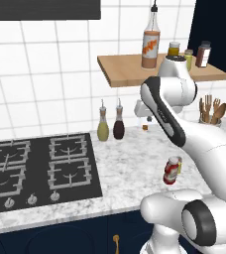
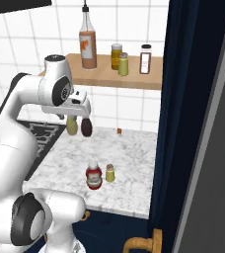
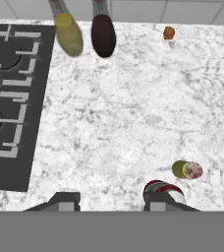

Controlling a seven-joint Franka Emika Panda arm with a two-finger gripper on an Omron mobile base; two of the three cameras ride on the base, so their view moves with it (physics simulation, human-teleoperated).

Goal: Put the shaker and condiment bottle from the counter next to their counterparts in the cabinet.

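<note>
The cabinet (image 2: 104, 75) shelf already carries the counterparts (image 2: 88, 44) and jars, so a careless placement could topple them. On the tabletop (image 3: 124, 113) the condiment bottle (image 2: 93, 176) and shaker (image 2: 110, 173) stand just beside each other near the front edge. The hand (image 3: 111, 199) hangs above them, open and holding nothing; descending that way, it may knock the bottle into the shaker.
</note>
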